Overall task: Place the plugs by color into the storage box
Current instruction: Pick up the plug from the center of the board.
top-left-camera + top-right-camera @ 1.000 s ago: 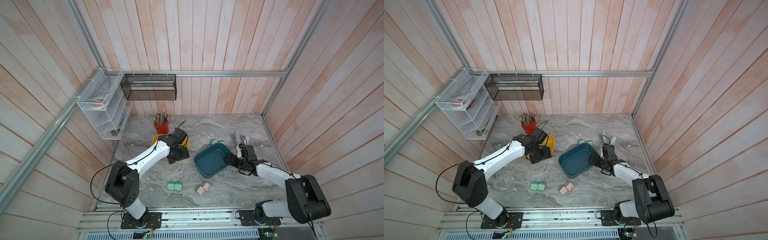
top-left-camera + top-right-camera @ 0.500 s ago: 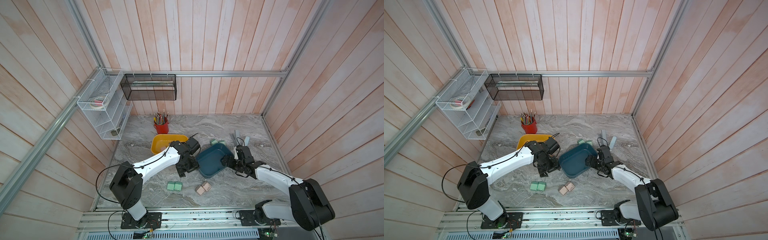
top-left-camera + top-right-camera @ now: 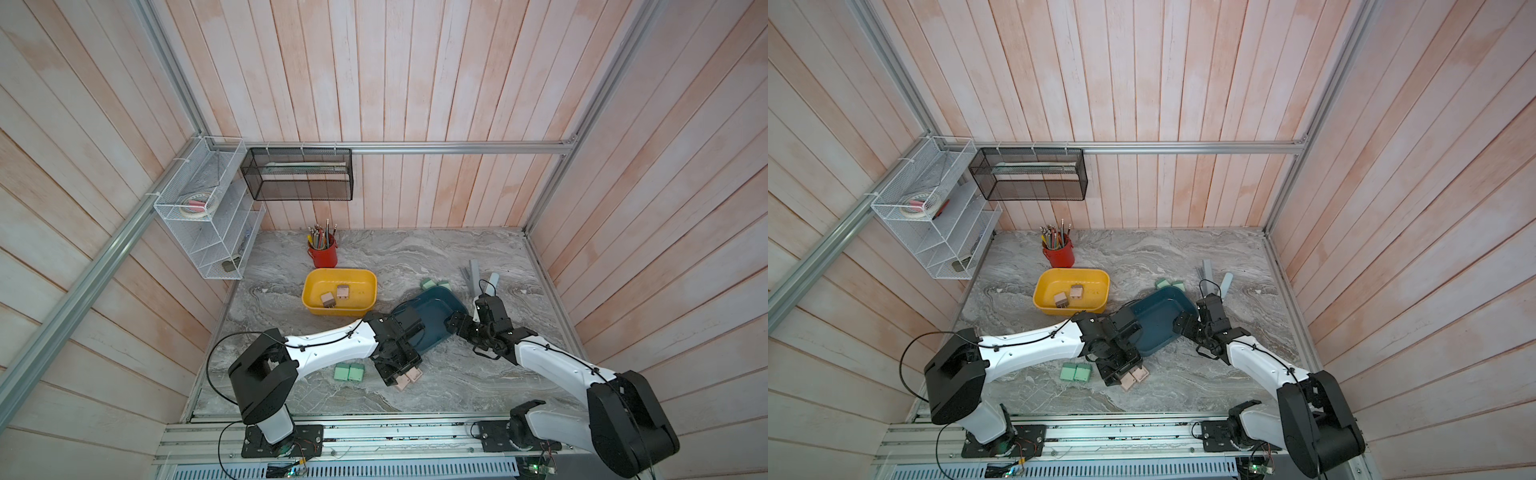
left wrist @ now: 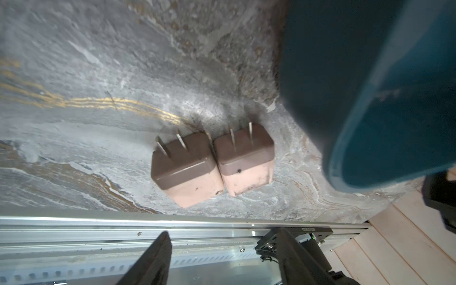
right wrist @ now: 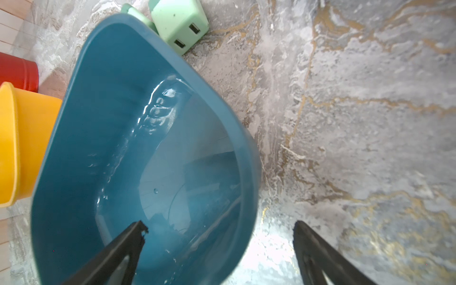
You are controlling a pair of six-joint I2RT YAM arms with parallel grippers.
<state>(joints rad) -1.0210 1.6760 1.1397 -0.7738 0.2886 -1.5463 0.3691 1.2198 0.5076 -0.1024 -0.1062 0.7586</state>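
Note:
Two pinkish-tan plugs (image 4: 187, 170) (image 4: 246, 160) lie side by side, prongs toward the back, near the table's front edge. My left gripper (image 4: 222, 233) hovers just in front of them, open, with nothing between its fingers; in a top view it (image 3: 397, 372) covers part of the tan pair (image 3: 409, 378). Two more tan plugs (image 3: 334, 296) lie in the yellow storage box (image 3: 338, 276). The blue storage box (image 5: 123, 123) holds nothing. My right gripper (image 5: 219, 223) is open, astride the box's rim. Two mint green plugs (image 3: 349, 372) sit at the front, and two (image 3: 434, 285) behind the blue box.
A red pencil cup (image 3: 323, 253) stands behind the yellow box. Grey sticks (image 3: 473, 276) lie behind my right arm. A white wire shelf (image 3: 208, 232) and a black mesh basket (image 3: 297, 174) hang on the walls. The metal front rail (image 4: 123, 237) runs close in front of the tan pair.
My left arm has swung from the yellow box forward to the tan pair at the front, and its jaws have narrowed somewhat. The right gripper has edged slightly toward the blue box.

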